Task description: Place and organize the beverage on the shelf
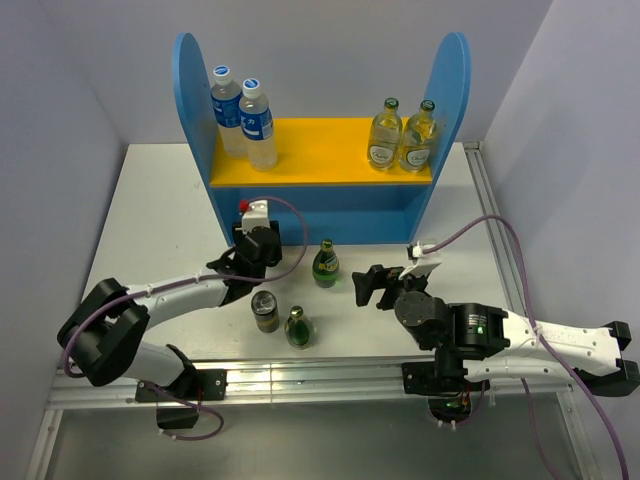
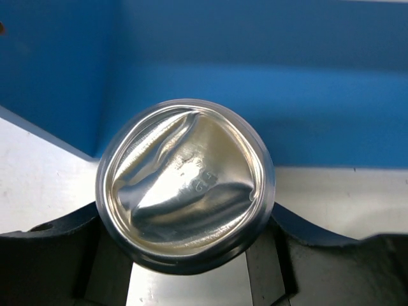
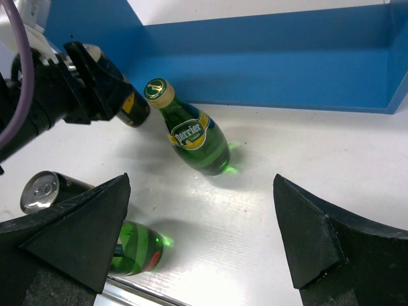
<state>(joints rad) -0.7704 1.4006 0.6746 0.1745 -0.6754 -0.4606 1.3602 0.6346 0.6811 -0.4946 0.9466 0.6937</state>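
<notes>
the left gripper [image 3: 95, 86], upper left of the right-wrist frame, is clamped on a can [image 2: 185, 185] held sideways, base away from the shelf [image 1: 320, 150] at top centre, likely bound for its lower level. the right gripper [image 3: 204, 248] hangs with fingers apart before a green bottle [image 3: 194, 137].

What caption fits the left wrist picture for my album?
The left tool grips a shiny can in front of the blue shelf.
</notes>
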